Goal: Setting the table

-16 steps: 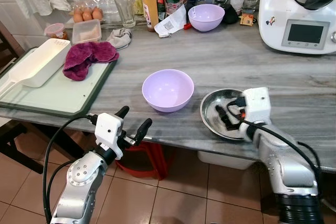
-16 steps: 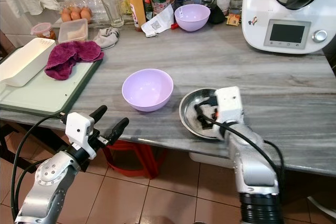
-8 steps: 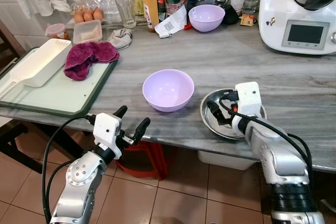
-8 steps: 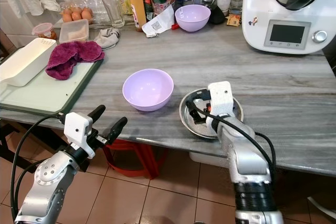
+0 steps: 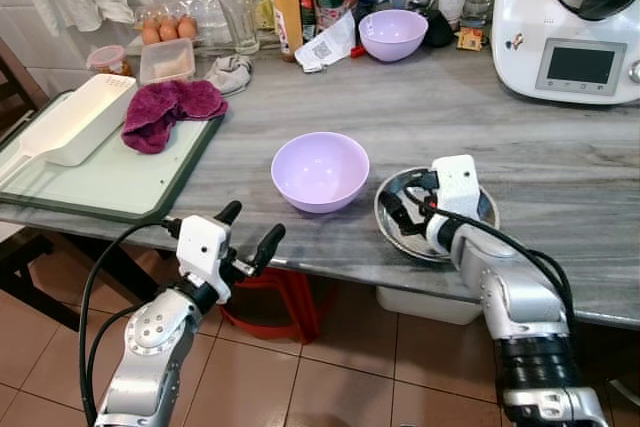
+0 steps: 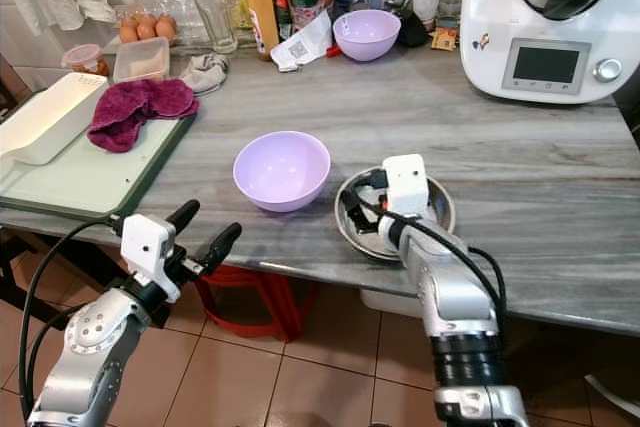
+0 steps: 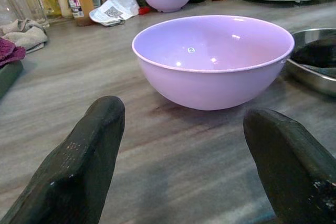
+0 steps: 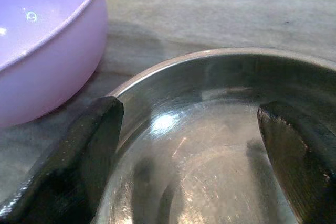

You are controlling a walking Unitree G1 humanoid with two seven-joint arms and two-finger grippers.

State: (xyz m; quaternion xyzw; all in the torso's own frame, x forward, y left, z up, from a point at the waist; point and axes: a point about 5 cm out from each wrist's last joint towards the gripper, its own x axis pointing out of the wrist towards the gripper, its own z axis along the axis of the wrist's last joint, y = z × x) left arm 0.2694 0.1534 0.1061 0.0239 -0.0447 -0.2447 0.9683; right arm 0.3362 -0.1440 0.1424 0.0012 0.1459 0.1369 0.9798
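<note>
On grey marble surface (image 5: pixel 560 162), near front edge, I see steel bowl (image 5: pixel 395 230); purple bowl (image 5: pixel 320 170) just beside it, to its left. Right pincer (image 5: pixel 405 209) sits inside steel bowl, fingers spread wide, one finger (image 8: pixel 79 156) by rim nearest purple bowl. Left pincer (image 5: pixel 250 232) hovers off front edge, fingers wide apart, aimed at purple bowl. Second purple bowl (image 5: pixel 392 33) at back.

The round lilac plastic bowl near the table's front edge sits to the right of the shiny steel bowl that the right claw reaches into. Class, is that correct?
No. The left eye view shows the lilac plastic bowl to the left of the shiny steel bowl; the right claw does reach into it.
</note>
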